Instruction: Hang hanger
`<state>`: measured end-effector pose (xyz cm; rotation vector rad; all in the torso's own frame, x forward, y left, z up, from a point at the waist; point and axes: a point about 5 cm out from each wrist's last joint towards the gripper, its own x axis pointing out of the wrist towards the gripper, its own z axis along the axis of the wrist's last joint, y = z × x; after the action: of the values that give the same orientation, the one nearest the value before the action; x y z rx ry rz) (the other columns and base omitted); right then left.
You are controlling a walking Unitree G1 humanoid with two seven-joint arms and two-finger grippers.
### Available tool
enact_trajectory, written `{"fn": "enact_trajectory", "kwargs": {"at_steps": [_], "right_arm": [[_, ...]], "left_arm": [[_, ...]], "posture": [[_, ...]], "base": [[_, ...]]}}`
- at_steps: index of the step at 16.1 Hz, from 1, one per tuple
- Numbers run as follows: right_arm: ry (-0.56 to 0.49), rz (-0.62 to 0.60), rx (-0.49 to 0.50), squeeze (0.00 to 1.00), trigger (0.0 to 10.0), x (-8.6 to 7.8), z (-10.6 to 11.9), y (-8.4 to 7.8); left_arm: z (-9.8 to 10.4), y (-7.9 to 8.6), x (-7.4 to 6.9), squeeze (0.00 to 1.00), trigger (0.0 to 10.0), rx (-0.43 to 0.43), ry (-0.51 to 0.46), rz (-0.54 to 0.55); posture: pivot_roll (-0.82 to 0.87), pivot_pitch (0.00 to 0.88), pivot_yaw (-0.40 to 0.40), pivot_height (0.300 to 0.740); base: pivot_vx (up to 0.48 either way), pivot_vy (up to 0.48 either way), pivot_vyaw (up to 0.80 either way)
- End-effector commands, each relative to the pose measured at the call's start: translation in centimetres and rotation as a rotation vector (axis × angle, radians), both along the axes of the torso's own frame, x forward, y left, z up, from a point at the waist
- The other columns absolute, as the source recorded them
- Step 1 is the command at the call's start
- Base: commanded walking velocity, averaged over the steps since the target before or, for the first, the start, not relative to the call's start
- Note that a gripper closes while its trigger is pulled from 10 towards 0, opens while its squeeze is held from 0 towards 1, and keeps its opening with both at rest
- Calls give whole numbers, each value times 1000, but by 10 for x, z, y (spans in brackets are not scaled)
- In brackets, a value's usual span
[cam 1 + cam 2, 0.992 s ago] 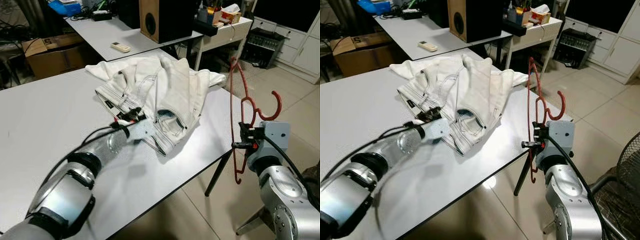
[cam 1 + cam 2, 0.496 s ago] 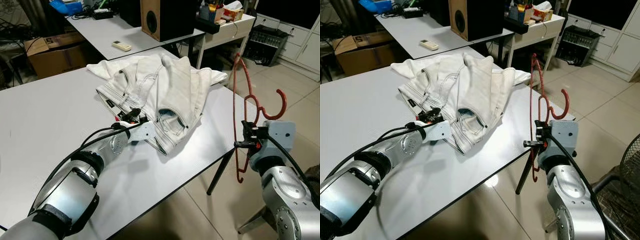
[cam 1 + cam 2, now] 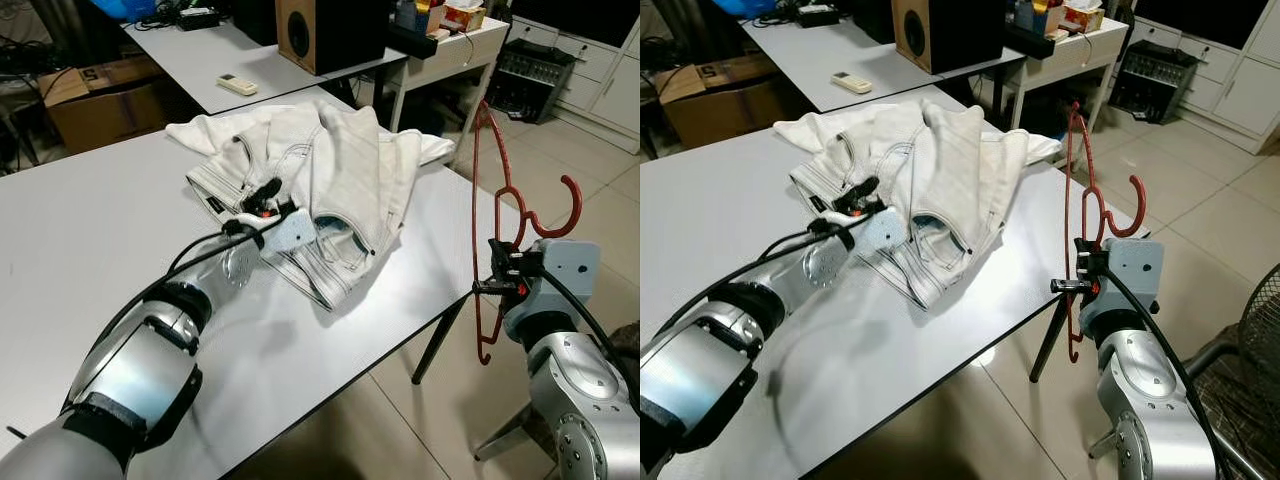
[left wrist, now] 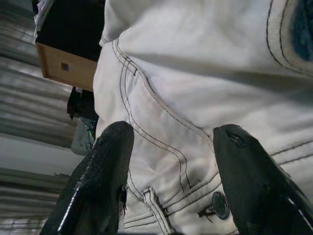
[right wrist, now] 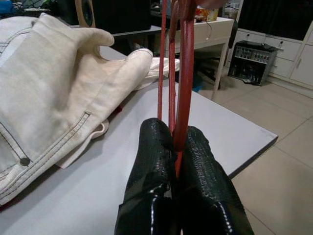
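The right gripper (image 5: 176, 147) pinches the red hanger (image 3: 487, 215) upright just off the white table's (image 3: 90, 230) edge, hook pointing away from the table. The left gripper (image 4: 171, 161), fingers spread, hovers over the waistband of the white jeans (image 3: 330, 170) heaped mid-table. To do this well, I judge it should close on one layer of waistband near the button, lifting cleanly while the hanger stays steady and vertical
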<state>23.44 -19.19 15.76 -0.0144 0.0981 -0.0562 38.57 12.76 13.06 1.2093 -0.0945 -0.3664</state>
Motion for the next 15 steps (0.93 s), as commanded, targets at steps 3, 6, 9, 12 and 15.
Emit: {"fn": "enact_trajectory", "kwargs": {"at_steps": [3,6,9,12,15], "right_arm": [[-1,-20,-7,0,10000,-2,2,-3],[0,-20,0,0,10000,-2,2,-2],[0,-5,1,0,10000,2,2,0],[-6,-8,-3,0,10000,2,3,-1],[-11,-19,-7,0,10000,0,4,-3]], "left_arm": [[-19,16,-5,0,10000,-296,241,135],[-27,27,-10,0,10000,-386,292,179],[-34,34,-11,0,7059,-462,377,256],[-34,31,-11,0,0,-508,391,261],[-29,29,-8,0,0,-528,371,267]], "posture": [[-280,37,31,727],[-270,34,21,727],[-267,29,15,727],[-273,22,20,727],[-293,17,34,727]], "base": [[0,0,0],[0,0,0],[0,0,0],[0,0,0],[0,0,0]]}}
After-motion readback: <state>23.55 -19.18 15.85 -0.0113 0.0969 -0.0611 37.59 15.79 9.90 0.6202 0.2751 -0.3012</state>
